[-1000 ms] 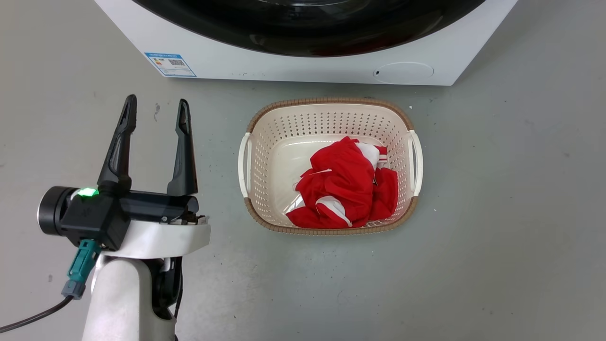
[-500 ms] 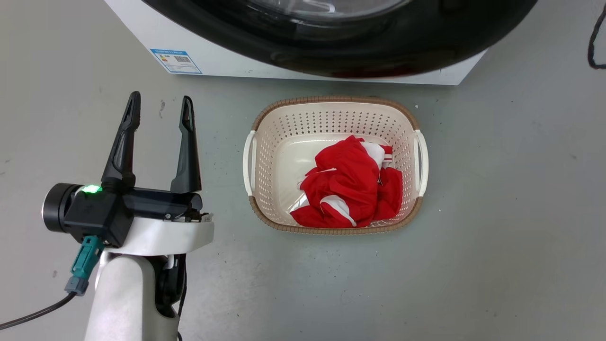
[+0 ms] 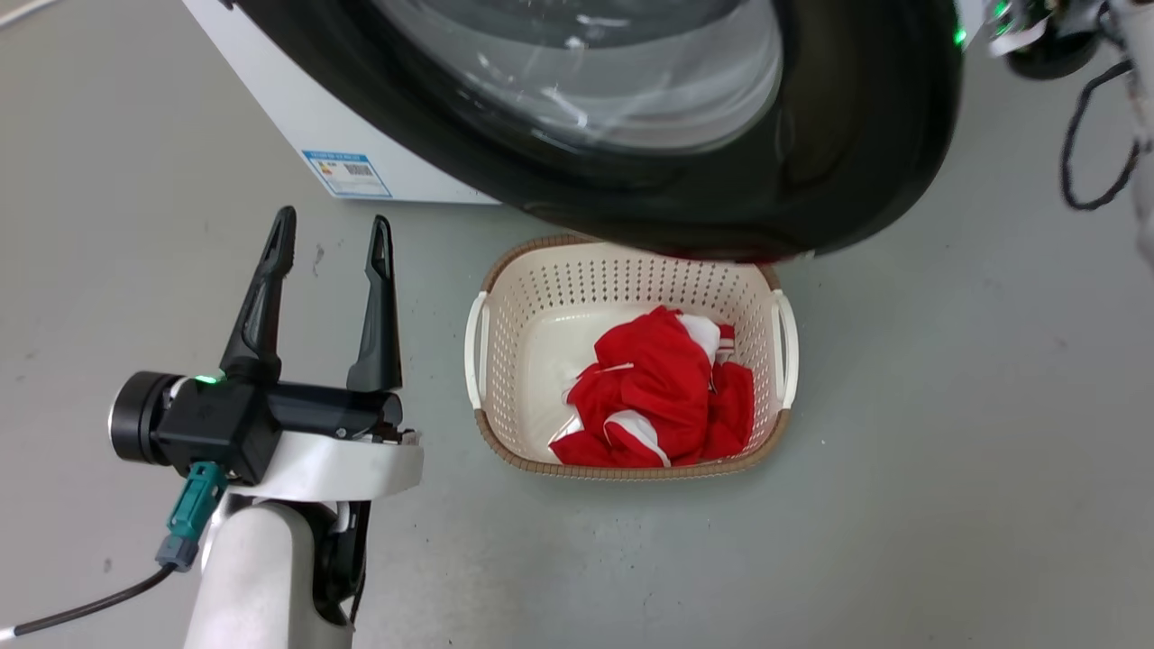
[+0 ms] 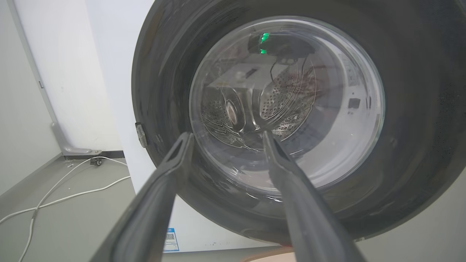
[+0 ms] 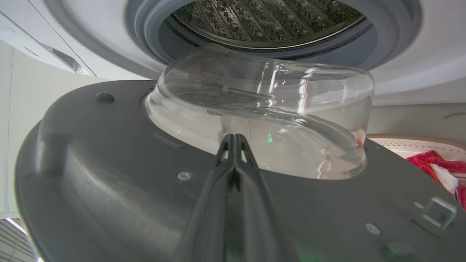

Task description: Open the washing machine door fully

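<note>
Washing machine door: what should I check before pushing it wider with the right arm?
1. Glossy black round washing machine door unlatched: ok, it stands partly open.
2. Fully open: not ok.
3. Right gripper at the door's inner face, beside its clear glass bowl, jaws shut: ok; contact cannot tell.
4. Left gripper apart from the door, jaws open: ok.
5. Gap between the door's lower edge and the cream perforated plastic basket: cannot tell; they overlap in the head view.

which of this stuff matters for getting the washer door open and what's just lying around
Job: washing machine door, washing machine, right gripper shut, at the door's inner face, left gripper open.
Lying about: laundry basket, red garment in it.
</note>
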Motion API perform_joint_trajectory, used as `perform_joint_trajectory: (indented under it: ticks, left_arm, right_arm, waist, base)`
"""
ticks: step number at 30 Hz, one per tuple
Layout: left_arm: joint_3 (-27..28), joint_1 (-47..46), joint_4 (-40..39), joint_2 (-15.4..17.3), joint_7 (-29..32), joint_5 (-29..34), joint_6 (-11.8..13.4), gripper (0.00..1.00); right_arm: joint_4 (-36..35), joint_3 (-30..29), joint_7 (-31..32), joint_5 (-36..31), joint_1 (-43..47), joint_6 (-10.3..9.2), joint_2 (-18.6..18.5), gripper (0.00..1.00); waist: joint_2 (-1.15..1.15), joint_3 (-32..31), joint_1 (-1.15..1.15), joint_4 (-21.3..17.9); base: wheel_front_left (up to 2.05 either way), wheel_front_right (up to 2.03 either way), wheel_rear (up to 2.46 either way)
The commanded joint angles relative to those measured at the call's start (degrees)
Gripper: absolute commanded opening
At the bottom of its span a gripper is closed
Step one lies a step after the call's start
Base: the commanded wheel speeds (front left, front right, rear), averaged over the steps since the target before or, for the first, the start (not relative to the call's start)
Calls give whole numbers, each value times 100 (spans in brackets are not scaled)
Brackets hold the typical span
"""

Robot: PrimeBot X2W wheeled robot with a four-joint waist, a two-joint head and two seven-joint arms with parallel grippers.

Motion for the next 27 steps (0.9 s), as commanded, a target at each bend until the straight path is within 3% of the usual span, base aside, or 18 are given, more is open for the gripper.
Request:
perform_joint_trajectory:
  ticks: [1,17,22,27]
  left_arm:
    - [-25,109,42,-4,-14,18,15,100]
    - [-151,685,304,-4,-14,4,39,100]
    - [-248,811,348,-5,-14,-36,55,100]
    - [-358,923,415,-4,-14,-93,72,100]
  right_arm:
    - [-175,11,177,77,301,0,71,0]
    - [-1354,148,1353,571,2046,0,524,0]
    - [-1782,395,1560,733,2519,0,569,0]
    - [-2384,1066,1575,1423,3025,0,593,0]
  waist:
    - [0,-173,0,-34]
    - [0,-1057,0,0]
    - [0,-1229,0,57]
    - [0,-1372,0,142]
  base:
    - [0,0,0]
    - [0,0,0]
    - [0,0,0]
    - [0,0,0]
